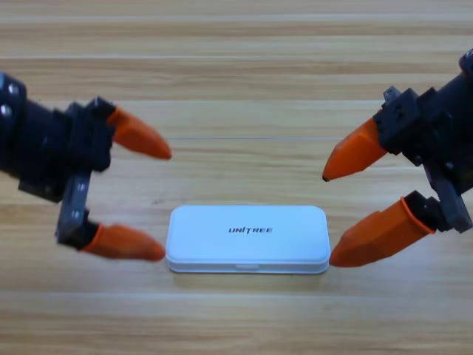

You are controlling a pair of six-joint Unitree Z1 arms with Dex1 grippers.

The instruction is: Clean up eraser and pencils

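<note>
White case [247,239] lid closed at lower centre of the wooden bench [236,44], left tool [167,203] released at its left end, right tool [327,220] released at its right end, eraser and pencils out of sight

A closed white rounded-rectangular plastic case [247,239], printed with dark lettering at its centre, is seen on a light-brown wooden table [236,59] marked by horizontal grain bands, while bright orange tapered jaws are carried on the black left gripper [167,203] and the black right gripper [329,219].
</note>
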